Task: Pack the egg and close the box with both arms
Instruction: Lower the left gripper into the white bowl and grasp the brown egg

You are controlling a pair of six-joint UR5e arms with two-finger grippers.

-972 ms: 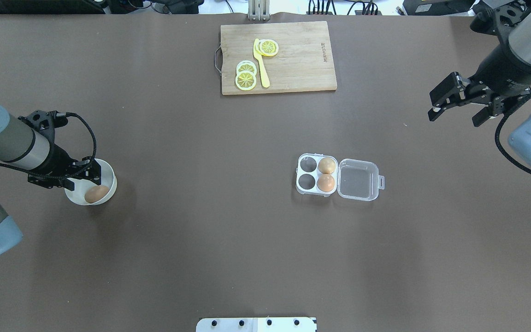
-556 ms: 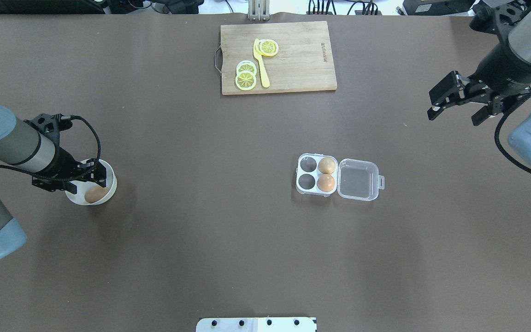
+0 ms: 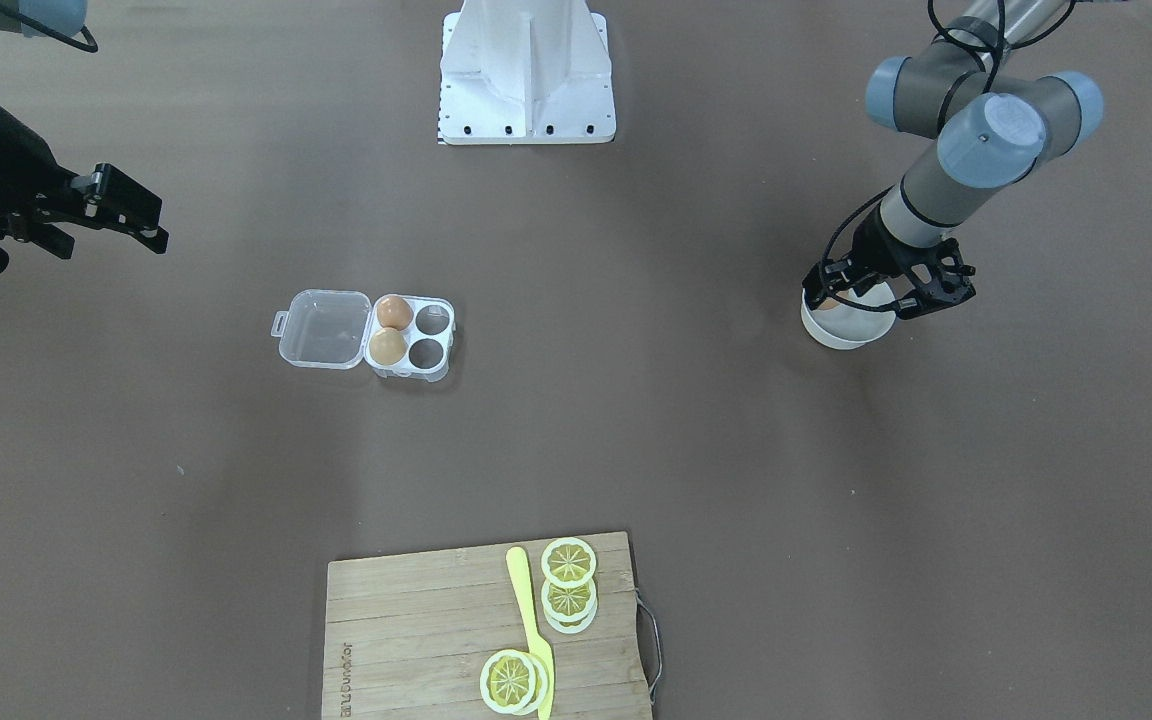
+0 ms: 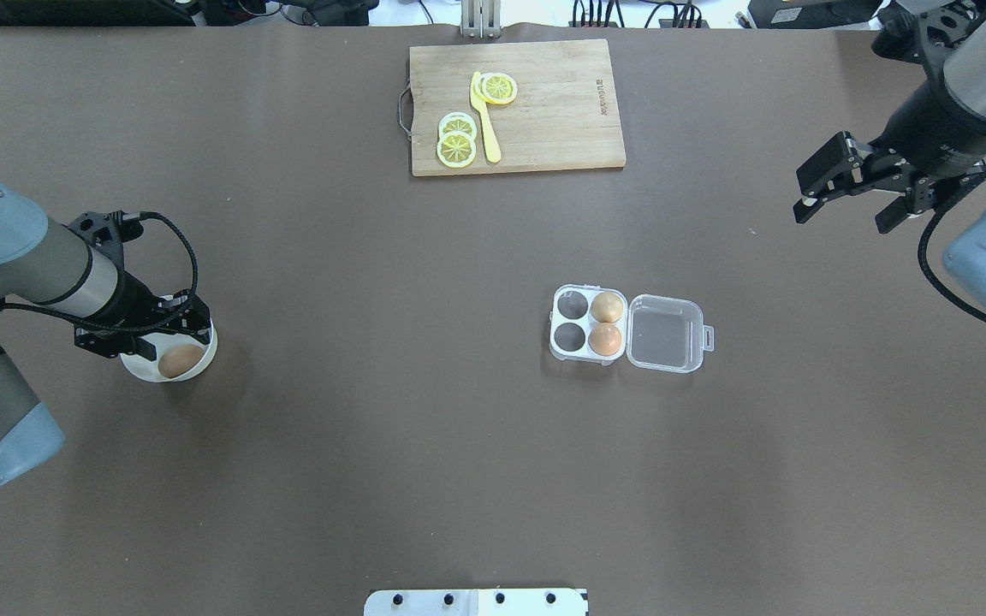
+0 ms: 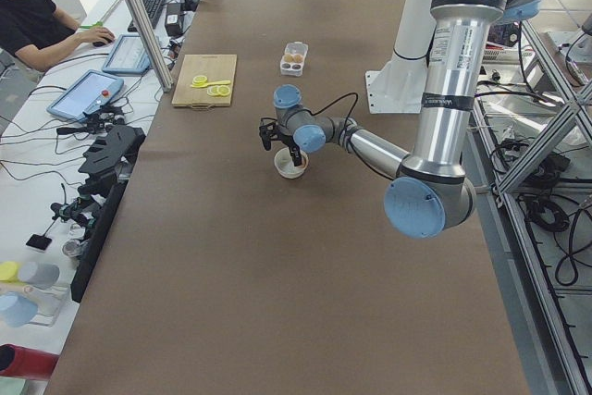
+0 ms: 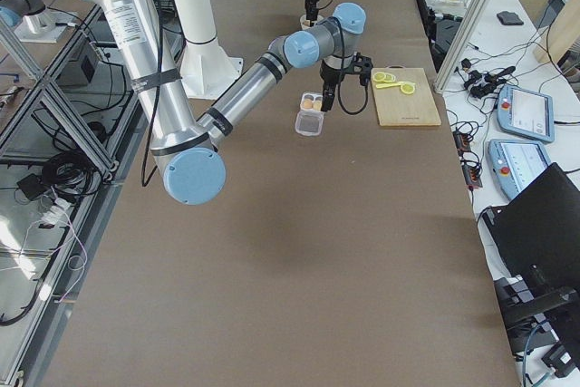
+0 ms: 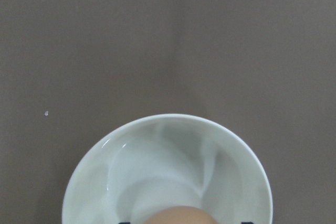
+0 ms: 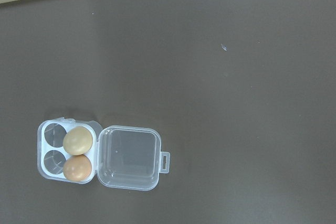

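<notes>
Orange-brown egg (image 4: 180, 360) lies in the white bowl (image 4: 135, 366) on the left side of the table. The left gripper (image 4: 176, 336) hangs just over it, fingers apart, one on each side. To do this well, go down slowly, keep the egg in the middle and squeeze softly — too hard may crack it. The clear box (image 4: 570, 337) sits well apart to the right, its lid (image 4: 666, 334) lying flat open. Its two right cells hold a pale egg (image 4: 606, 307) and a brown egg (image 4: 604, 340) — the two left cells hold nothing. The right gripper (image 4: 844, 214) hangs far right, fingers apart too.
</notes>
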